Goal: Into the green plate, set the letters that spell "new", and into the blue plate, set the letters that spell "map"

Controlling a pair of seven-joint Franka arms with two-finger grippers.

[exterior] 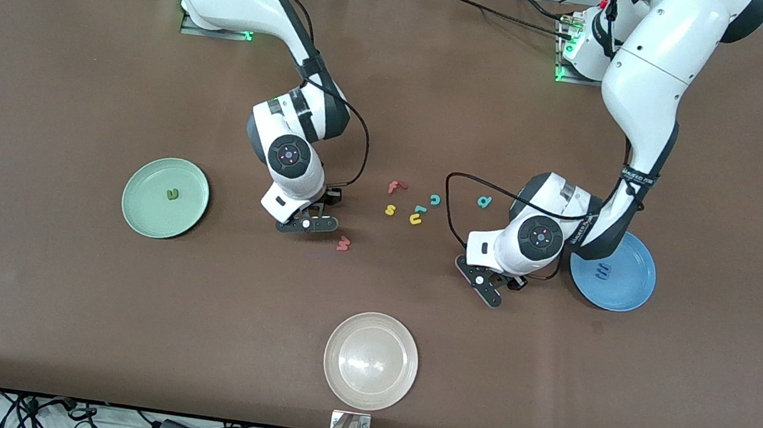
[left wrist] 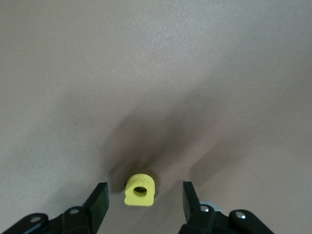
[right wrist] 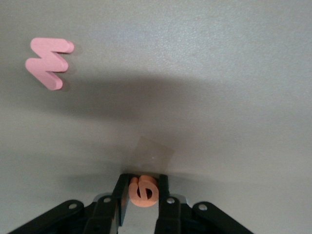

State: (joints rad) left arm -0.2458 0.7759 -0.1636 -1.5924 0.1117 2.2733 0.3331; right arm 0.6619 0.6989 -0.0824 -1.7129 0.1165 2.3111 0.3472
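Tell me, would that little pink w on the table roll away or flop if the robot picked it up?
Probably neither. The w lies flat on broad faces, so it should slide, not roll. It looks thick and foamy with crisp edges, so likely light and springy, holding its shape. The orange e, seemingly similar foam, keeps its form between the right fingers.

Bare table [exterior: 56,292] lies open around all three plates, while the loose letters [exterior: 414,207] crowd the middle between the two lowered arms.

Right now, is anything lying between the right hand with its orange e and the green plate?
Nothing visible does. The right hand is shut on the orange e, and only bare table separates it from the green plate, which already holds the dark green n.
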